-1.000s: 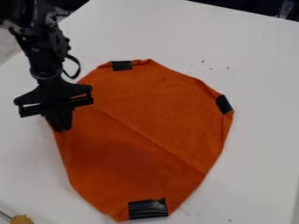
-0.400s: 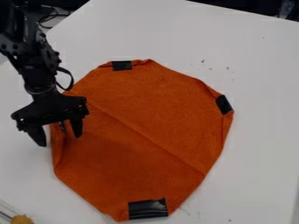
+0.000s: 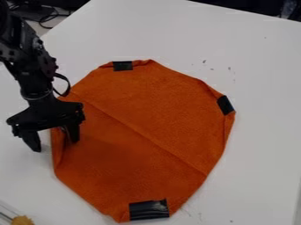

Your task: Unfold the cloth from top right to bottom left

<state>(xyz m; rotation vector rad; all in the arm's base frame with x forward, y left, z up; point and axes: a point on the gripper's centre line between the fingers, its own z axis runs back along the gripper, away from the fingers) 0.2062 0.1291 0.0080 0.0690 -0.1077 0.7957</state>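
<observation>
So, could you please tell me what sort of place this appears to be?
Probably a robotics lab or workshop: a black robot arm hangs over a white table, where an orange cloth has black tape at its edge.

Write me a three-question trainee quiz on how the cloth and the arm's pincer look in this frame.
1. True or false: the pincer is open at the left side of the orange cloth.
2. The largest black patch is at the cloth's: a) top, b) right, c) bottom.
3. Fill in: the crease slants from the cloth's upper left to its lower ____.

Key: 1 true; 2 c; 3 right.
</observation>
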